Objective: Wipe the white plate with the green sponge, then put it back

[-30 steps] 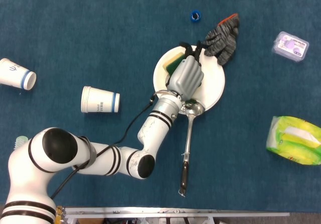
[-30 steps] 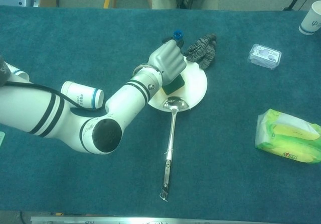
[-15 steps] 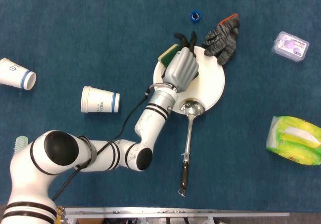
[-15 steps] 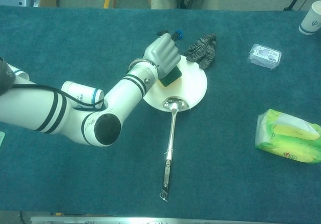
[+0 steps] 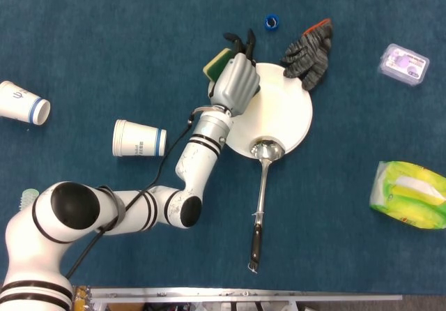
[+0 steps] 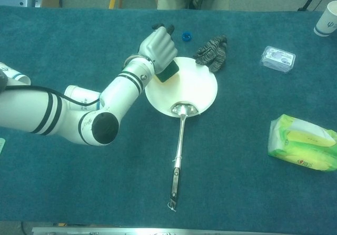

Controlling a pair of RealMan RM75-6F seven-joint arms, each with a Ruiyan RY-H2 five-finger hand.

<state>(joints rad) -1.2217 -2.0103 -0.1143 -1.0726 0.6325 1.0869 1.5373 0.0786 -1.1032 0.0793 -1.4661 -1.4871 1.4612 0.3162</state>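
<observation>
**Sponge in our left hand at the plate's edge**

Our fingers (image 5: 237,44) are clamped on the green sponge (image 5: 217,63), dark tips curling over its far side while the palm covers most of it. The left hand (image 5: 235,84) hangs at the upper-left rim of the white plate (image 5: 286,112), with the sponge poking out beyond that rim over the blue surface (image 5: 104,46). The chest view shows the same grip, the sponge's dark face tucked under the hand at the plate's edge. Our right hand shows in neither view.

We judge the sponge to be light and soft. It will squash under a firm squeeze, so a hold across its 2 long sides, as now, looks right, and it should not slip. The plate looks stiff, smooth and breakable, and it may skate on the cloth if we press sideways.

Around the plate, a metal ladle (image 5: 261,192) rests with its bowl on the near rim and its handle running back toward us. That bowl stands in the way of any wipe across the near part of the plate. A grey work glove (image 5: 309,53) lies touching the far-right rim, and a small blue cap (image 5: 271,22) sits just beyond the hand. 2 paper cups (image 5: 139,139) lie tipped over to the left, well apart from the plate. To the right sit a small clear box (image 5: 403,65) and a yellow-green wipes pack (image 5: 411,194), both out of reach of the work.
</observation>
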